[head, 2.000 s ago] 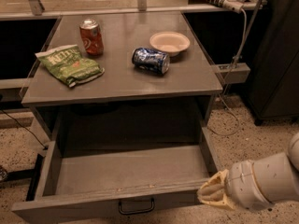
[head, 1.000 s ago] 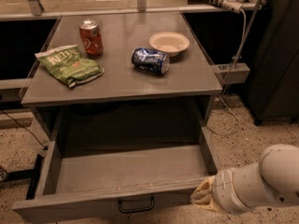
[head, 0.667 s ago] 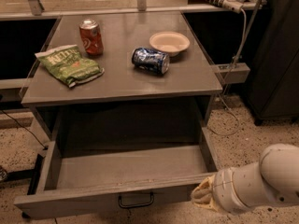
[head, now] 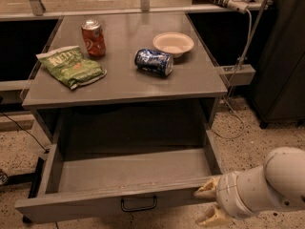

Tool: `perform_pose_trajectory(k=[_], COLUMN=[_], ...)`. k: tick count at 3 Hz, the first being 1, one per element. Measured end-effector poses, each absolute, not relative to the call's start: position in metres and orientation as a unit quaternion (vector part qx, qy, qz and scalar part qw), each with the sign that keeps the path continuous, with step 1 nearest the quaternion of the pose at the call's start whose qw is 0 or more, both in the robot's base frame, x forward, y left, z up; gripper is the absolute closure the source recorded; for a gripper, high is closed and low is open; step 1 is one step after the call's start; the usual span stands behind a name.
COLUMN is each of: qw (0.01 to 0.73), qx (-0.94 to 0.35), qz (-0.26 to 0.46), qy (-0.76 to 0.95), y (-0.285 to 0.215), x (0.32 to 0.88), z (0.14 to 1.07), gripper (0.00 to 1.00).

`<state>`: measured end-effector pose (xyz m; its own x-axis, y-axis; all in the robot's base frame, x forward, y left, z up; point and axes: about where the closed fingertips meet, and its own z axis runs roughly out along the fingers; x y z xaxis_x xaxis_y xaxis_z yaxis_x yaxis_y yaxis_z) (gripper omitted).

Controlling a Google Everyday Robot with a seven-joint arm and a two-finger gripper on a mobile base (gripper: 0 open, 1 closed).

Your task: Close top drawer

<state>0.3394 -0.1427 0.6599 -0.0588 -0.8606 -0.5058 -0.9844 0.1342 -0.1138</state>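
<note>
The top drawer (head: 119, 200) is a wide grey drawer pulled far out of the cabinet, empty inside, with a small black loop handle (head: 138, 204) at the centre of its front. My gripper (head: 209, 205) is at the drawer front's right end, its cream fingers spread above and below, one fingertip (head: 206, 191) touching the front's top right corner. The white arm comes in from the lower right.
On the cabinet top (head: 200, 80) stand a red soda can (head: 93, 38), a green chip bag (head: 71, 66), a blue can on its side (head: 154, 62) and a white bowl (head: 173, 44). A dark cabinet (head: 281, 56) and cables stand to the right. Speckled floor surrounds.
The gripper has opened at the drawer front's right corner. The drawer front has shifted slightly back toward the cabinet.
</note>
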Motion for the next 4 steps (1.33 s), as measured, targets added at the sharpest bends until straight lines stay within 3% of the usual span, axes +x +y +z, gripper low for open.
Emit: perform_pose_trajectory(k=[1,2,4], qw=[0.235,0.244,0.236], qx=[-0.645,-0.653,-0.684], qz=[0.131,0.123,0.109], qy=[0.715,0.707,0.681], y=[-0.143,-0.139,-0.122], x=[0.34,0.364,0.432], z=[0.66,0.664,0.67], gripper=[0.0,0.0,0.42])
